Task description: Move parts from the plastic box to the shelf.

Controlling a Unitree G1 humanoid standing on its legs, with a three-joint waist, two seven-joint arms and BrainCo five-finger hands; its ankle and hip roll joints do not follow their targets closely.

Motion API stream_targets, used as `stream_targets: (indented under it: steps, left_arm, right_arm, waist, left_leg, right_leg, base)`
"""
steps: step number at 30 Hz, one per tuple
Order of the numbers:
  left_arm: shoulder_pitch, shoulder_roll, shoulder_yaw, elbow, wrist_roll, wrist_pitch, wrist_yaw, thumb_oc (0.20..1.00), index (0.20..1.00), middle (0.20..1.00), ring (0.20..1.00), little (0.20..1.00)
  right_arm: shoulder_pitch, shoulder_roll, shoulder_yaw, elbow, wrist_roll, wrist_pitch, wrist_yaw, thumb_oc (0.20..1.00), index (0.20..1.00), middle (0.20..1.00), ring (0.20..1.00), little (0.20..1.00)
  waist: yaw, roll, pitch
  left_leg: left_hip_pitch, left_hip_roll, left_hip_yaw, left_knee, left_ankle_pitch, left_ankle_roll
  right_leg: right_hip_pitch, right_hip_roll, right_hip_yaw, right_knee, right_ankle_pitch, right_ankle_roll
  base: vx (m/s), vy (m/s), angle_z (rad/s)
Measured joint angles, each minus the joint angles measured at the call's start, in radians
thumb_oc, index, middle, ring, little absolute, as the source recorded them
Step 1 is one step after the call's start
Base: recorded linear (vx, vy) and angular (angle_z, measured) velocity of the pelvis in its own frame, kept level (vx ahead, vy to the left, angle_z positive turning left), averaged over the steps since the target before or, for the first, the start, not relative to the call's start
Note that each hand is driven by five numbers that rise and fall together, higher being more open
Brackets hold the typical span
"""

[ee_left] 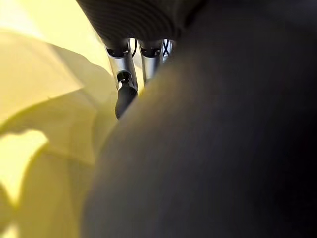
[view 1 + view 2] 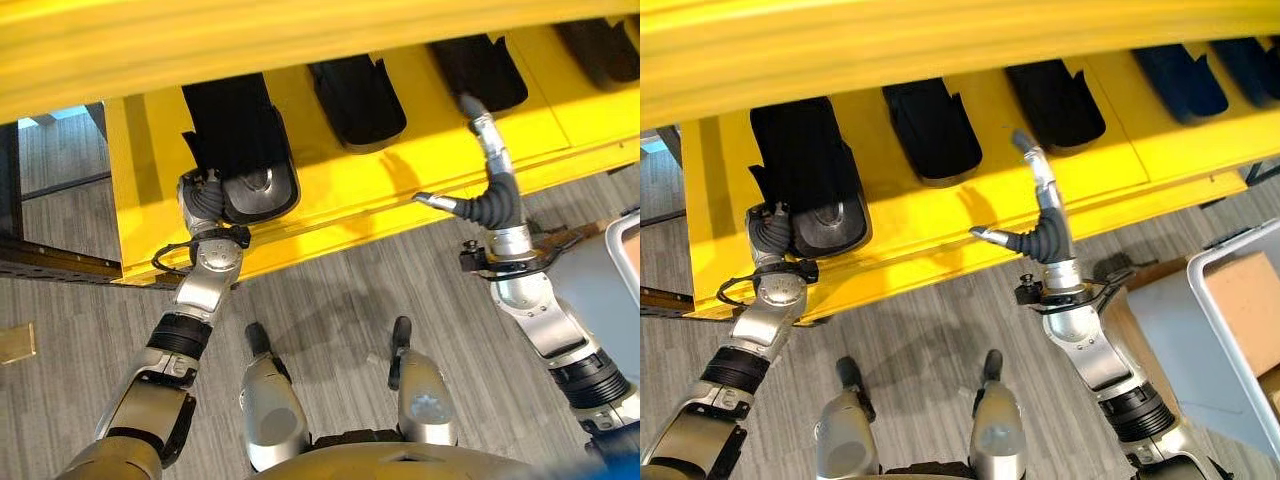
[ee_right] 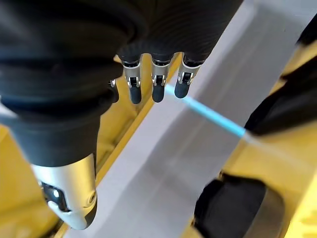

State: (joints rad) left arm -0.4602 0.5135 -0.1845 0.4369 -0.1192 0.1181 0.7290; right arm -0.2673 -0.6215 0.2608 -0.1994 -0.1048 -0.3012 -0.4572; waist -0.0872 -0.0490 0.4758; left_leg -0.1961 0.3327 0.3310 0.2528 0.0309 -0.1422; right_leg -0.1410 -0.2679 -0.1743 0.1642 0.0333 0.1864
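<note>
Left hand [image 2: 205, 200] fingers hidden beneath a dark moulded part [image 2: 245, 150] on the glossy yellow shelf [image 2: 330, 190]; grip unreadable. Right hand [image 2: 1040, 235] fingers straight, empty, beside another black part [image 2: 1055, 100].

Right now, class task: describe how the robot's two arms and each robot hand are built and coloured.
Both arms are silver-grey metal segments with black ribbed bands at the joints. The left robot hand and the right robot hand each wear a dark ribbed cover around the thumb base. Slim silver fingers end in dark rounded tips, and the thumb sits apart from the row.
</note>
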Motion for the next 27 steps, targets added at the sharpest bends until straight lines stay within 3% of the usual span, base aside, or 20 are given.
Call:
stream_targets:
  steps: [7, 13, 18, 24, 27]
  left_arm:
    - [-0.024, 0.067, 0.023, 0.060, 0.033, 0.026, 0.024, 0.200, 0.200, 0.200, 0.200, 0.200]
    - [-0.055, 0.081, 0.039, 0.099, 0.032, 0.034, 0.036, 0.200, 0.200, 0.200, 0.200, 0.200]
    - [-0.122, 0.137, 0.041, 0.173, 0.028, 0.053, 0.042, 0.200, 0.200, 0.200, 0.200, 0.200]
    - [-0.199, 0.146, 0.070, 0.258, 0.012, 0.075, 0.042, 0.200, 0.200, 0.200, 0.200, 0.200]
    - [-0.252, 0.190, 0.066, 0.287, 0.010, 0.085, 0.041, 0.200, 0.200, 0.200, 0.200, 0.200]
  right_arm:
    - [0.008, -0.103, -0.027, -0.030, 0.000, 0.002, 0.029, 1.000, 1.000, 1.000, 1.000, 1.000]
    - [-0.014, -0.105, -0.030, -0.030, 0.000, 0.015, 0.060, 1.000, 1.000, 1.000, 1.000, 1.000]
    - [-0.034, -0.160, -0.052, -0.032, 0.001, 0.043, 0.072, 1.000, 1.000, 1.000, 1.000, 1.000]
    - [-0.064, -0.177, -0.056, -0.042, 0.001, 0.060, 0.093, 1.000, 1.000, 1.000, 1.000, 1.000]
    - [-0.093, -0.181, -0.058, -0.045, 0.001, 0.078, 0.098, 1.000, 1.000, 1.000, 1.000, 1.000]
  waist:
    - [-0.019, 0.059, 0.036]
    - [-0.029, 0.061, 0.044]
    - [-0.035, 0.063, 0.056]
    - [-0.044, 0.048, 0.065]
    - [-0.064, 0.035, 0.071]
  left_leg:
    - [-0.034, -0.009, 0.013, 0.037, -0.013, 0.011]
    - [-0.067, -0.009, 0.014, 0.049, -0.010, 0.014]
    - [-0.091, -0.015, 0.017, 0.054, -0.010, 0.015]
    - [-0.103, -0.019, 0.022, 0.071, -0.019, 0.022]
    - [-0.140, -0.015, 0.021, 0.102, -0.032, 0.023]
  right_leg:
    - [-0.056, -0.017, 0.029, 0.038, 0.001, 0.003]
    - [-0.101, -0.019, 0.044, 0.061, 0.000, 0.003]
    - [-0.133, -0.025, 0.054, 0.070, 0.001, 0.003]
    - [-0.147, -0.032, 0.062, 0.080, 0.001, 0.004]
    - [-0.175, -0.034, 0.069, 0.086, 0.006, 0.007]
  base:
    - [-0.04, 0.097, -0.07]
    - [-0.05, 0.054, -0.03]
    - [-0.05, 0.093, -0.02]
    - [-0.02, 0.090, -0.02]
    - [-0.01, 0.081, -0.03]
